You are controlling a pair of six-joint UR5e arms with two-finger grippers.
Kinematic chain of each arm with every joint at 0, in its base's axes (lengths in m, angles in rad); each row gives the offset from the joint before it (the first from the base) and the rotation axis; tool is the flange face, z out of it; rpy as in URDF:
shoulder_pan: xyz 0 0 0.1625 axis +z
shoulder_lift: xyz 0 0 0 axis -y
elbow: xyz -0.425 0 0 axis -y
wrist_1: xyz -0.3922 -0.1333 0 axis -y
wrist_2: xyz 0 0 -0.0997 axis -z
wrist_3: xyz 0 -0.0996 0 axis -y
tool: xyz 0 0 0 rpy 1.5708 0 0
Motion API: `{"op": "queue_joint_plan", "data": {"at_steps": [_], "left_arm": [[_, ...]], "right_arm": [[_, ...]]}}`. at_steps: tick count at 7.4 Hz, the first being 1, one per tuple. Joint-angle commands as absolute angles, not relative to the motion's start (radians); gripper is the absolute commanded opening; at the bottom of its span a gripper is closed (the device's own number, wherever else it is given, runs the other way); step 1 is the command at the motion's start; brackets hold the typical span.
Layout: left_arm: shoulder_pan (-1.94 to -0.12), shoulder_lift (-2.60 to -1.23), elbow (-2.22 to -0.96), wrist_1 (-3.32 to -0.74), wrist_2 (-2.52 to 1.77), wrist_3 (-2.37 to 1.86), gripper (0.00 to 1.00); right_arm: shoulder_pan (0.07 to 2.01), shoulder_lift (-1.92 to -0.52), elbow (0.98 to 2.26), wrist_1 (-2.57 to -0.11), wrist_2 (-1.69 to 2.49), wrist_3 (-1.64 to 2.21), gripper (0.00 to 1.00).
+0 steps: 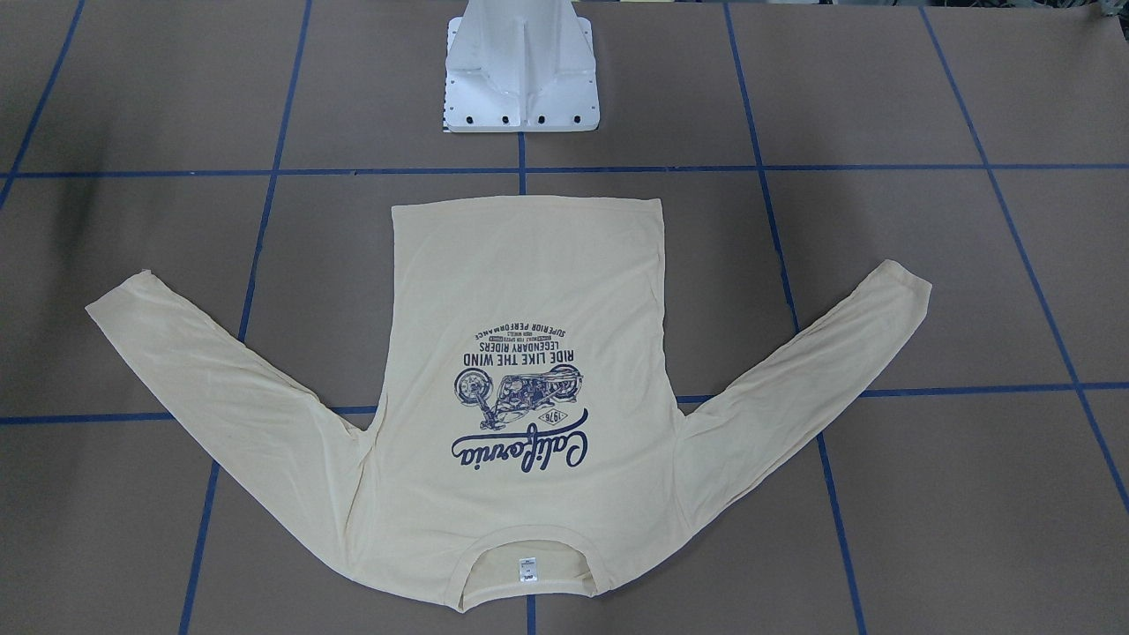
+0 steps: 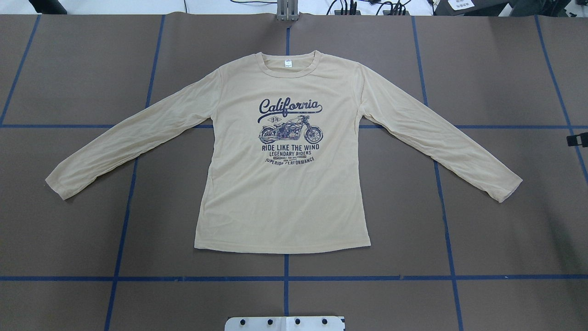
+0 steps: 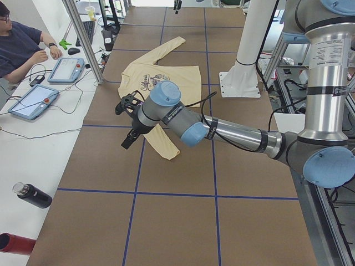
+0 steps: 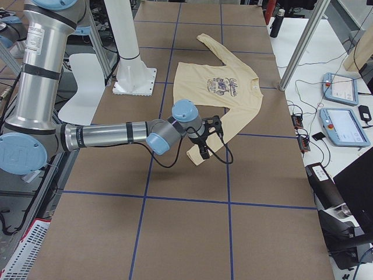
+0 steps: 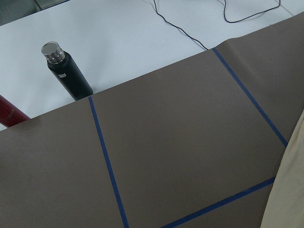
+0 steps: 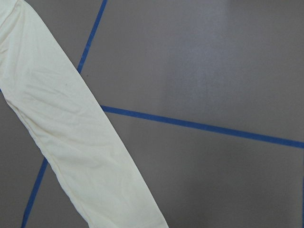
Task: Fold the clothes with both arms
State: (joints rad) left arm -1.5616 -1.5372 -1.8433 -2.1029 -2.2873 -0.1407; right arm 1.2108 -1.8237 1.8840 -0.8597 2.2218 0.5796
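The clothes are one cream-yellow long-sleeved T-shirt (image 2: 285,197), lying flat and print side up, sleeves spread, collar away from the robot's base. It also shows across the table as the T-shirt (image 1: 529,291). My left gripper (image 3: 126,124) hangs above the table just beyond the near sleeve's cuff (image 3: 165,145). My right gripper (image 4: 207,139) hangs over the other sleeve's cuff (image 4: 195,154). Both grippers show clearly only in the side views, and they are open. The wrist views show only the left sleeve's edge (image 5: 294,190) and the right sleeve (image 6: 71,133).
The white pedestal base (image 1: 520,70) stands behind the shirt's hem. A white side table holds a black bottle (image 5: 69,71), a red bottle (image 3: 14,244) and tablets (image 3: 66,69), with a person (image 3: 19,44) seated there. A metal post stands by the side table.
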Motion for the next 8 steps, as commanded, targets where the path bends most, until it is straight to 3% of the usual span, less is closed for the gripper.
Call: {"op": "queue_joint_plan", "data": {"at_steps": [1,5,6,8], "left_arm": [[-1.562,-1.531,-1.847,-2.105,-2.290,-0.140,1.00],[-1.562,-1.528,-1.836,-2.125,-2.327,-0.141,1.00],[-1.562,-1.526,-1.835,-2.125,-2.327,-0.143,1.00],[-1.562,-1.526,-1.832,-2.125,-2.327,-0.141,1.00]], "right_arm": [[1.019,-1.852,1.890,-0.804,2.032,0.743,1.00],[0.643,-1.850,1.887,-0.753,1.627,1.043,0.98],[0.618,-1.850,1.881,-0.753,1.603,1.043,0.79],[0.597,-1.850,1.859,-0.755,1.580,1.040,0.69]]}}
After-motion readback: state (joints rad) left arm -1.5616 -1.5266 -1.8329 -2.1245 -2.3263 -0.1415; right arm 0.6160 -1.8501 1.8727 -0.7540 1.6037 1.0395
